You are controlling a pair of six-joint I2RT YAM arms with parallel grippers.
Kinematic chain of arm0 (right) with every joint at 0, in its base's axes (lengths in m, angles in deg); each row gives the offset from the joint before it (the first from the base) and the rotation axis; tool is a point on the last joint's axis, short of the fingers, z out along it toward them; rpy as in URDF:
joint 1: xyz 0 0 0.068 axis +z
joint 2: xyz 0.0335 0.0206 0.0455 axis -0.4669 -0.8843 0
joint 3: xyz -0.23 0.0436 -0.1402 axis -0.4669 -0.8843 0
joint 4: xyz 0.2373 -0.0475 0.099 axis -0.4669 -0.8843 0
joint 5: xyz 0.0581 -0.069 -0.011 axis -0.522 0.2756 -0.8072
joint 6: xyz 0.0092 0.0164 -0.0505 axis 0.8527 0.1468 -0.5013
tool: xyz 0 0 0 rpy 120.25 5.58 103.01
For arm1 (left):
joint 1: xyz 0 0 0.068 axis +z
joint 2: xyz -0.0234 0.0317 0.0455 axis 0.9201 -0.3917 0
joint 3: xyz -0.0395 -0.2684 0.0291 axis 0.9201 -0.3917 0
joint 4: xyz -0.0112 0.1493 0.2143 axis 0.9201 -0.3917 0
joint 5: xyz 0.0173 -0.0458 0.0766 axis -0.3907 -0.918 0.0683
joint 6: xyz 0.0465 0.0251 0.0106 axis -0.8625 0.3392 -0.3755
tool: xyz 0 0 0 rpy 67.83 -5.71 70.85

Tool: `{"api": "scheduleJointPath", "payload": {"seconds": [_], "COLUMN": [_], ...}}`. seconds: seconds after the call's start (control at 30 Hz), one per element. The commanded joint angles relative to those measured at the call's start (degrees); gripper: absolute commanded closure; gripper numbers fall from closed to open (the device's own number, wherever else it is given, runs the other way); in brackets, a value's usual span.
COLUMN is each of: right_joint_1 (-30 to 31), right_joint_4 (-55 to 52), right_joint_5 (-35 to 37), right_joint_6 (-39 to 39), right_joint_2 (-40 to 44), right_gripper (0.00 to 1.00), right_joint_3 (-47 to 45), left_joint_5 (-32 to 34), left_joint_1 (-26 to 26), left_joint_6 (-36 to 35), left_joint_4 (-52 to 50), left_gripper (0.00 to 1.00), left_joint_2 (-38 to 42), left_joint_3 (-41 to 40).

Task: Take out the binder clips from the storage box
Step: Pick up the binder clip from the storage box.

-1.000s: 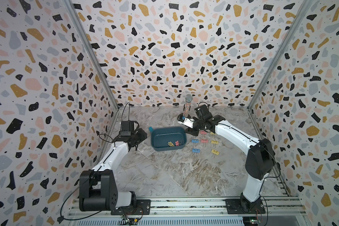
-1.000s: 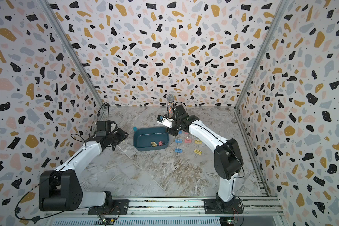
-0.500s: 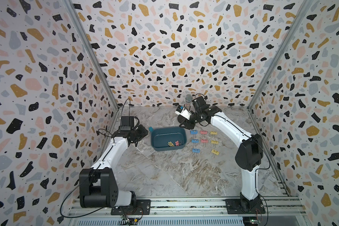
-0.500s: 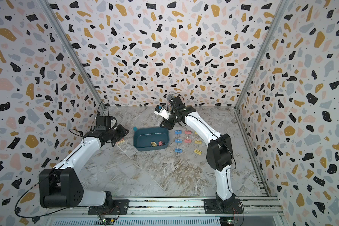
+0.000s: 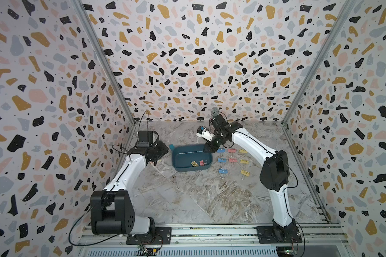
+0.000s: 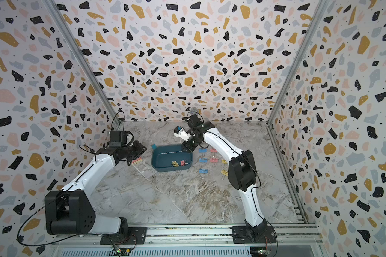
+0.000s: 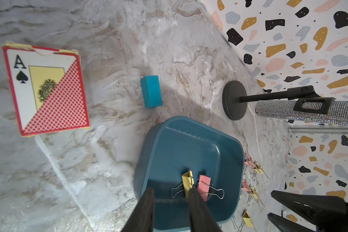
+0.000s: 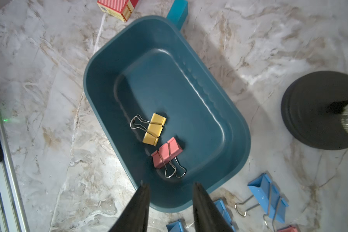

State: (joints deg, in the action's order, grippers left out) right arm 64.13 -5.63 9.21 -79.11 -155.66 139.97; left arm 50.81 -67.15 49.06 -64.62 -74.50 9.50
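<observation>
Marble-patterned table point(image 5: 187, 200), speckled walls point(image 5: 187, 55) all round, and only two binder clips are left to fetch! The right hand point(image 5: 208, 148) hangs over the upper right corner of the storage box point(image 5: 183, 155), fingers moderately apart and carrying nothing. The left hand point(image 5: 159, 153) sits off the box's left side, fingers narrowly parted and empty too. So the right arm is plainly the nearer one.

What's left inside? A yellow clip point(image 8: 154, 128) and a pink clip point(image 8: 165, 152), just beside each other in the lower right part of the box in both top views, so just below the right hand in the frame. In the right wrist view the pink one lies closer to the fingertips point(image 8: 145, 192), with its silver wire handles pointing back at them. The yellow's handles splay off the opposite way.

Eight pastel clips point(image 5: 232, 160) lie in tidy rows on the table right of the box. My guess: a short drop onto the pink body, fingers straddling its narrow width.
</observation>
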Motion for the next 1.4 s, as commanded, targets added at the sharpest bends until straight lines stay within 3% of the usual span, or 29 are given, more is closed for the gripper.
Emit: {"api": "scheduleJointPath", "payload": {"seconds": [0.0,0.2,1.37], "right_joint_1": [1.03,1.50,3.43], "right_joint_4": [-3.64,-6.30,-12.13], "right_joint_5": [0.77,2.84,6.10], "right_joint_6": [1.90,2.97,8.87], "right_joint_2": [0.83,-1.61,-11.19], "right_gripper": [0.60,0.59,0.66], "right_joint_3": [0.17,2.19,9.68], "left_joint_5": [0.13,1.28,-0.57], "left_joint_1": [-0.65,-0.75,-0.76], "left_joint_6": [1.03,1.23,0.88], "left_joint_4": [-0.46,-0.77,-1.03], "left_gripper": [0.68,0.68,0.67], "left_joint_2": [2.79,6.12,5.72], "left_joint_3": [-1.44,-3.02,-3.82]}}
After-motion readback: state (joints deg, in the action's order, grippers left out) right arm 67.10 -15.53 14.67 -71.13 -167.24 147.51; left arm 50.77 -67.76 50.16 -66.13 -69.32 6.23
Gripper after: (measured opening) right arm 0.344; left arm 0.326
